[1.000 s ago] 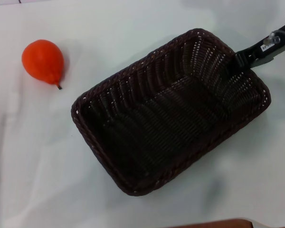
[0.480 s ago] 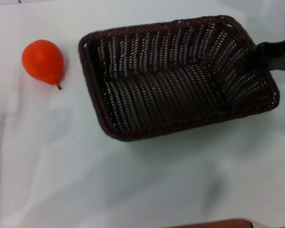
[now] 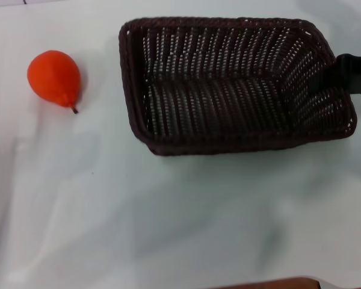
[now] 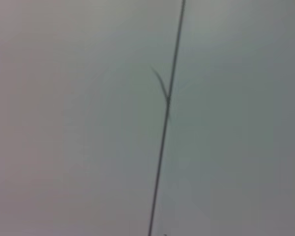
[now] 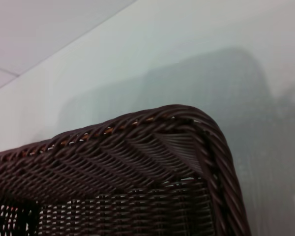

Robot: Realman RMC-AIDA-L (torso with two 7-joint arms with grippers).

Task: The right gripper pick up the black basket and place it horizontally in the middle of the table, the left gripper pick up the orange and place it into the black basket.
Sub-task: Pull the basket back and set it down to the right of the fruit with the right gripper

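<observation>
The black basket (image 3: pixel 228 25) is empty and lies lengthwise across the far right of the table (image 3: pixel 168 229) in the head view. It is tilted, with its near wall showing. My right gripper (image 3: pixel 331 77) is shut on the basket's right rim. The right wrist view shows a corner of the basket (image 5: pixel 137 142) held above the table (image 5: pixel 162 54), with its shadow below. The orange (image 3: pixel 54 77) lies alone on the table at the far left, apart from the basket. My left gripper is out of view.
The left wrist view shows only a pale surface with a thin dark line (image 4: pixel 164 123). A brown edge (image 3: pixel 277 283) shows at the table's near side.
The right gripper has turned the basket from a diagonal to lying lengthwise left to right, and has carried it toward the far side. The orange has not moved.
</observation>
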